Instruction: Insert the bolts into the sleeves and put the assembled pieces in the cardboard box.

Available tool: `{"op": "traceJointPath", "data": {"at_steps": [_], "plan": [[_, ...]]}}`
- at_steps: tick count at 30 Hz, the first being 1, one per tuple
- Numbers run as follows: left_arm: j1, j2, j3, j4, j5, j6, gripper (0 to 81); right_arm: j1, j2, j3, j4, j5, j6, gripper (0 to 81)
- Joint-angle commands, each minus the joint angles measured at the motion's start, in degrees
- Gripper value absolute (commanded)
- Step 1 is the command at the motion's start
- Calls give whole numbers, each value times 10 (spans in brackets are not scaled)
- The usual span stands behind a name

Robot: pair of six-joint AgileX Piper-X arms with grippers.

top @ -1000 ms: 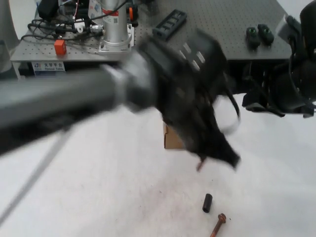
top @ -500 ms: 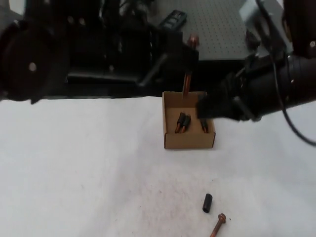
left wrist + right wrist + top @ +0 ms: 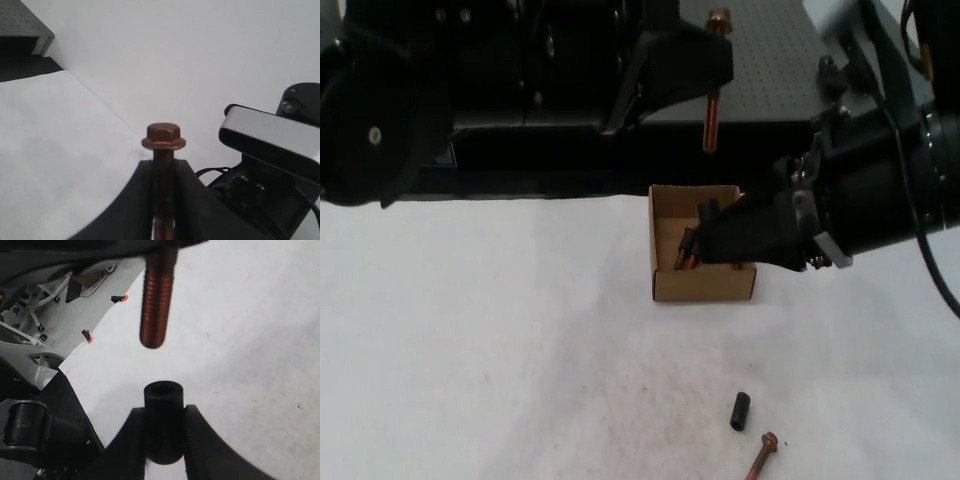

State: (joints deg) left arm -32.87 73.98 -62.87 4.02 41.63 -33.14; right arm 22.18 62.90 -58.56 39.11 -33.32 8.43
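the left gripper is seen closed on a copper-coloured bolt, clamped just under its hexagonal head, so that the shank is carried upright with the threaded end hanging free below the fingers. the right gripper is seen closed on a black sleeve, gripped by its lower part, with the open mouth turned up toward the bolt.

in the right wrist view the threaded tip is found just above the sleeve's mouth, apart from it and not yet entered. the two long axes are judged to be nearly parallel, though the tip appears set slightly to one side of the bore, so a small sideways correction is thought to be needed before the parts are brought together along that shared line.

in the high view the pair is held above the far side of the cardboard box, in which assembled pieces are already lying. nearer the camera, well apart from the box, a loose sleeve and a loose bolt are left on the white surface, just beside each other.
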Motion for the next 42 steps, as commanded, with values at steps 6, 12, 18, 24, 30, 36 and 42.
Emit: {"op": "traceJointPath", "data": {"at_steps": [6, 12, 18, 24, 30, 36, 42], "plan": [[2, -6, -4, -16, -5, -20, 6, 2, -16, 0, -73, 4, 38, 1], [2, -6, -4, -16, -5, -25, 6, 2, -16, 0, -111, 18, 60, 1], [2, -6, -4, -16, -5, -28, 6, -1, -16, 0, -116, 36, 70, 1], [2, -6, -4, -16, -17, -28, 6, -2, -16, 0, -118, 45, 74, 1], [2, -6, -4, -25, -35, -40, 6, -2, -16, 0, -137, 49, 74, 1], [2, -6, -4, -25, -19, -37, 6, -2, -16, 0, -175, 81, 110, 1], [2, -6, -4, -25, -19, 8, 147, -2, -16, 0, -198, 109, 122, 1]]}}
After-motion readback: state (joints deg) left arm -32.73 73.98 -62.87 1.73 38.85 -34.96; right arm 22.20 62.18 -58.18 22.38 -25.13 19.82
